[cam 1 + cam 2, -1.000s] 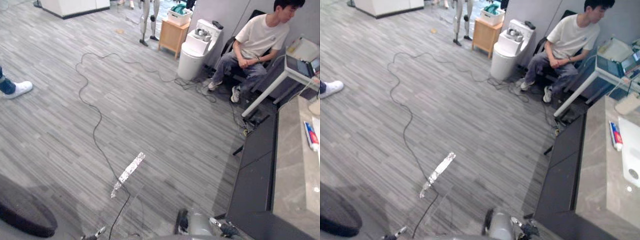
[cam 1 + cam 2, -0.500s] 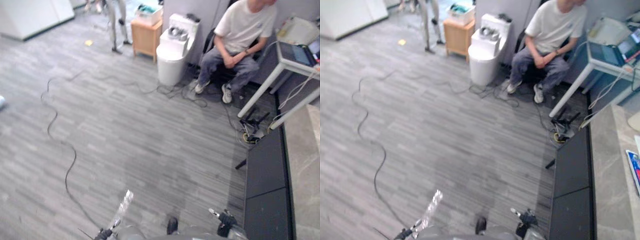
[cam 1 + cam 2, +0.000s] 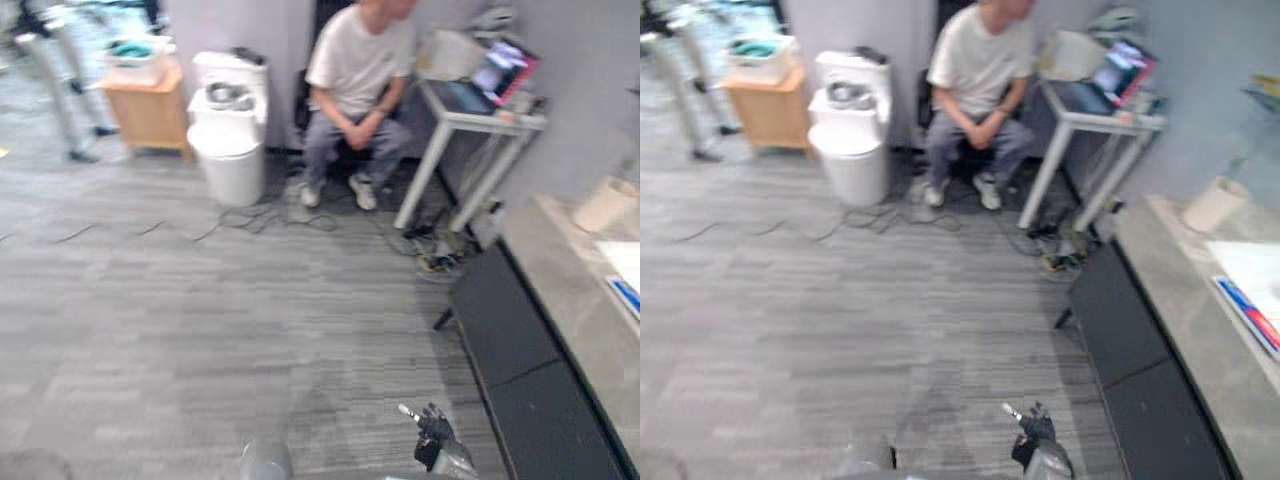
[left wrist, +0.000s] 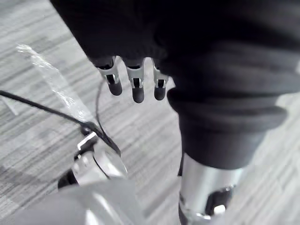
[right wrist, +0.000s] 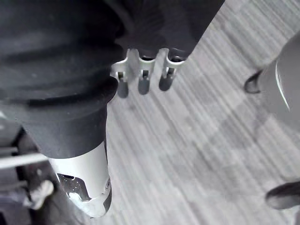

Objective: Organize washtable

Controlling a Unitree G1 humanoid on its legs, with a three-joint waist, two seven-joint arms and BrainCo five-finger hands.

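The washtable [image 3: 1185,300], a grey stone top over dark cabinet fronts, runs down the right edge of the eye views, with a pale cup [image 3: 1212,205] at its upper end and a blue-and-red tube [image 3: 1248,315] lower down. In the wrist views the left hand [image 4: 136,86] and the right hand [image 5: 143,79] hang over the grey plank floor [image 3: 200,300], fingers loose and side by side, gripping nothing.

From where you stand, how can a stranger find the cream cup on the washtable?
Look at the grey stone washtable along the right side. At its far end stands the cream cup. Unlike the white piece and the blue-red packet nearer, which lie flat, it stands upright.
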